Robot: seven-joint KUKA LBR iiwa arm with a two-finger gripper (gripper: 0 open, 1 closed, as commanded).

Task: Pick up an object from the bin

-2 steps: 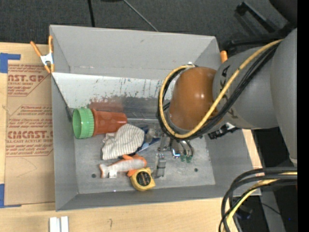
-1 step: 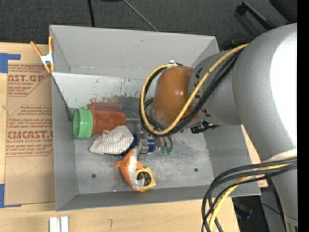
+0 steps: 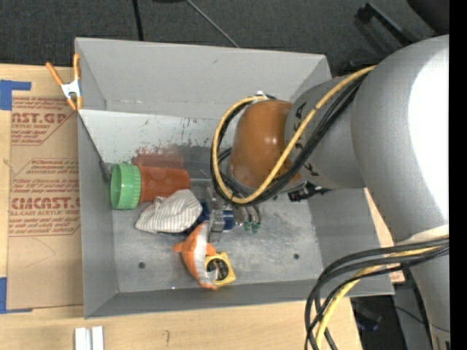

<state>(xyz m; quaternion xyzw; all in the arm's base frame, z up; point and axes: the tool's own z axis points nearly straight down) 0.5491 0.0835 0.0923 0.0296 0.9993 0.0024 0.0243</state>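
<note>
The claw [image 3: 225, 222] is seen low in the middle of the bin [image 3: 292, 257], just beside the right edge of a crumpled white-and-grey cloth [image 3: 169, 212] and just above a rounded orange object [image 3: 195, 254] and a yellow-and-black one. Whether the claw is spread or pressed together cannot be told. An orange jar [image 3: 162, 181] with a green lid [image 3: 125, 187] is laid sideways at the left.

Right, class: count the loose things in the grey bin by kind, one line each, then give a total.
Bottle, orange with green cap: 1
Cloth, white, crumpled: 1
Toy, orange and white: 1
Gadget, yellow and black: 1
Total: 4
</note>
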